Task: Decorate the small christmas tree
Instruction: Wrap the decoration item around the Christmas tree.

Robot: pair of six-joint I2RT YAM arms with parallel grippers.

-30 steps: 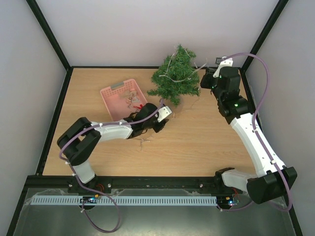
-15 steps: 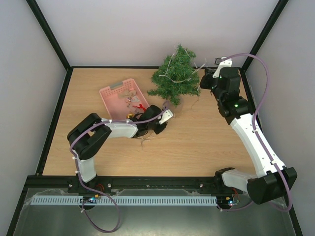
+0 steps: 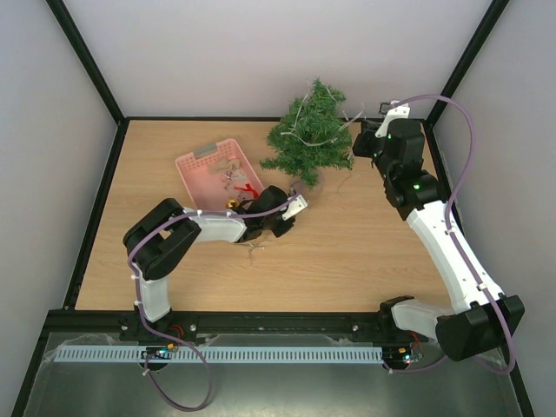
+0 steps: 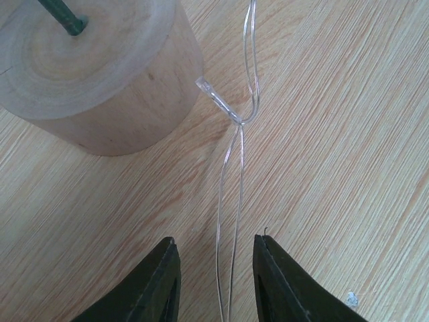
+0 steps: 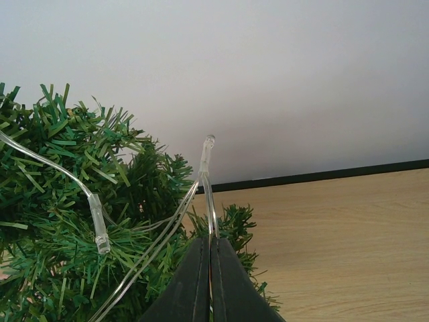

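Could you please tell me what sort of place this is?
Probably a robot test booth: a left arm and right arm bolted to a wooden table, plain white walls in a black frame.

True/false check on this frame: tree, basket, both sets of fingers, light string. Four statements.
1. The right fingers are shut on the clear light string. True.
2. The left fingers clamp the round pale wooden base. False: they stand apart, not touching it, the string running between them.
3. The pink plastic basket sits left of the small dark green bristly tree. True.
4. The tree lies tipped over. False: it stands upright on its base.
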